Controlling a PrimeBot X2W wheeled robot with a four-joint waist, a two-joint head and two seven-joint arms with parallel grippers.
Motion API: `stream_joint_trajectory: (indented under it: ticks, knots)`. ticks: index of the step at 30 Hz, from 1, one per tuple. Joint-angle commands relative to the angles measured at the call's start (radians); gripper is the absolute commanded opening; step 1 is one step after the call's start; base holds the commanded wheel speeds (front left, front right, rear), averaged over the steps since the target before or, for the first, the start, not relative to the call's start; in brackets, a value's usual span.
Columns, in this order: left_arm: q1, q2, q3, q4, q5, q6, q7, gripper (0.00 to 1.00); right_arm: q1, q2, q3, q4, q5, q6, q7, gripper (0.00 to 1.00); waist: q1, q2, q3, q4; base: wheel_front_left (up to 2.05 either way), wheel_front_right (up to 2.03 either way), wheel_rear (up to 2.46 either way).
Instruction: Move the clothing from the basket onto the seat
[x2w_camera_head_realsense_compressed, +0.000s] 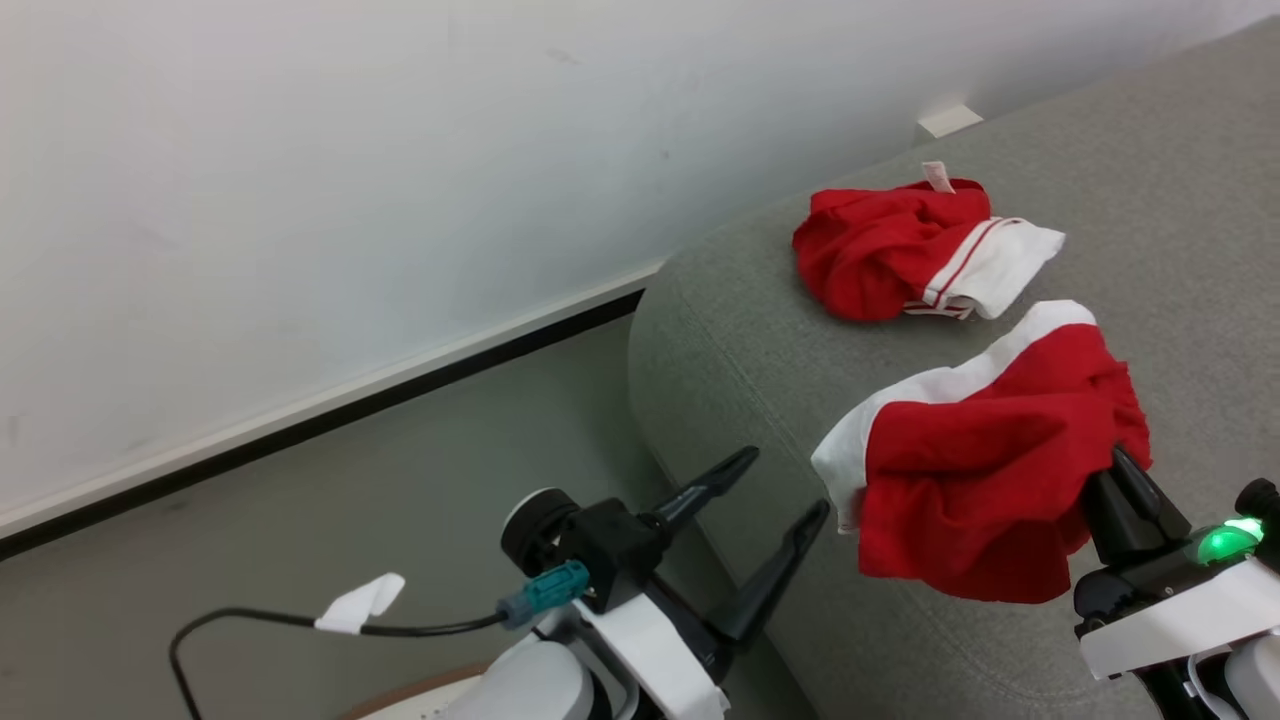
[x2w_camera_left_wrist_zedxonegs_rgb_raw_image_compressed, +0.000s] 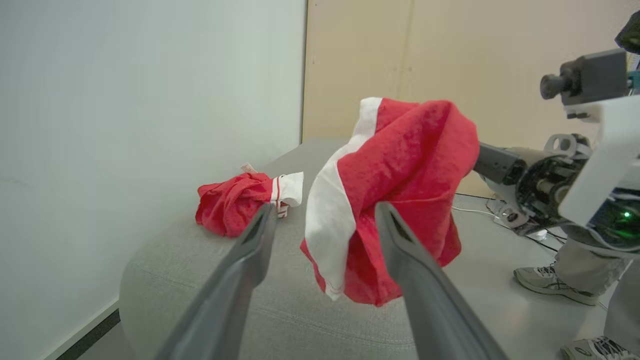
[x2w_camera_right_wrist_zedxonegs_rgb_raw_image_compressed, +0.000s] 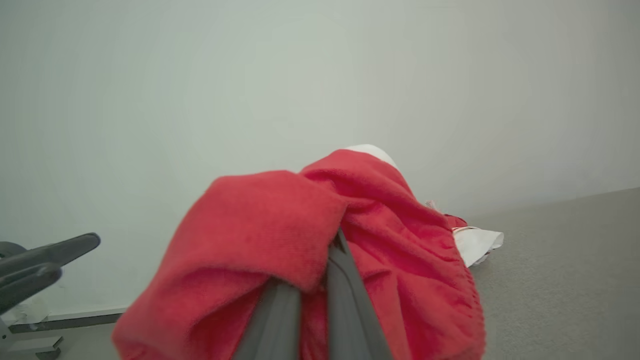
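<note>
A soft red garment with a white band (x2w_camera_head_realsense_compressed: 985, 470) hangs over the large grey woven-fabric sofa (x2w_camera_head_realsense_compressed: 740, 330), pinched in the closed right end effector (x2w_camera_head_realsense_compressed: 1120, 465), whose arm reaches in from the lower right. A second crumpled red-and-white garment (x2w_camera_head_realsense_compressed: 900, 255) lies farther back on the sofa. The left end effector (x2w_camera_head_realsense_compressed: 787, 483) hovers at the sofa's rounded corner, fingers spread, empty.

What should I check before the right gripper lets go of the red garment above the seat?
1. Right gripper shut on the held garment: ok.
2. Held garment hangs over the seat, not over the floor: ok.
3. Bare seat below it, apart from the other garment: ok.
4. Left gripper open, empty, clear of the cloth: ok.
5. Person's shoe on the floor, away from the seat: ok.
</note>
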Motion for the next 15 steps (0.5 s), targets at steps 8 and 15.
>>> stream_joint_trajectory:
  ticks: [8, 15]
  knots:
    - [-0.028, -0.010, -0.009, 0.039, 0.009, -0.013, -0.013, 1.00, -0.007, -0.013, -0.035, 0.000, -0.020, -0.002, 0.000, 0.00, 0.0000, -0.0001, 0.035, -0.020, 0.00, 0.00, 0.00]
    - [-0.056, 0.012, -0.007, 0.033, 0.018, -0.003, 0.013, 1.00, -0.121, -0.028, -0.069, 0.087, -0.008, -0.002, 0.000, 0.00, 0.0000, -0.0001, 0.115, -0.016, 0.00, 0.00, 0.00]
